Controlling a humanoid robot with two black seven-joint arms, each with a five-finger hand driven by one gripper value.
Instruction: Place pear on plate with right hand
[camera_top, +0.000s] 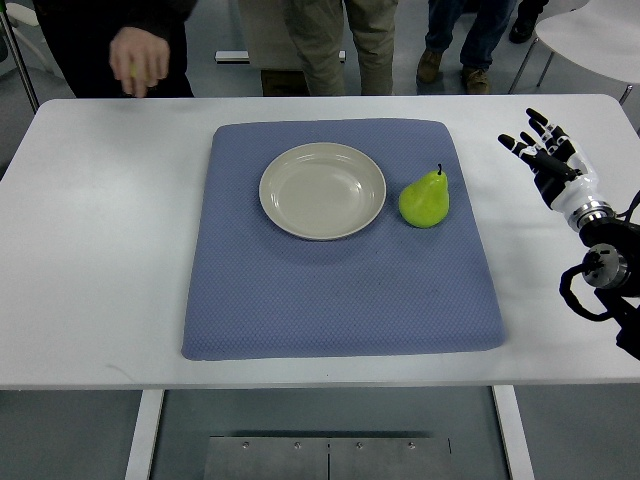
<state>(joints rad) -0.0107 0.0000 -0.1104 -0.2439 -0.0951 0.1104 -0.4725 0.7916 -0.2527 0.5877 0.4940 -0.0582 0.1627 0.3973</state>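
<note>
A person's hand (139, 58) is hanging at the far left edge of the table (90, 250). The plate (322, 190) is sitting empty on the mat (340, 290), with the pear (425, 198) standing just right of it. The right hand (545, 150) is hovering further right, fingers spread, holding nothing. The rounded pear may topple or roll if nudged off-center.

A single camera looks steeply down from the robot's own side onto the white surface (100, 250), facing the far edge, where people's legs (330, 45) stand. It sits high enough to take in nearly the whole blue mat (340, 290) and the floor below.
</note>
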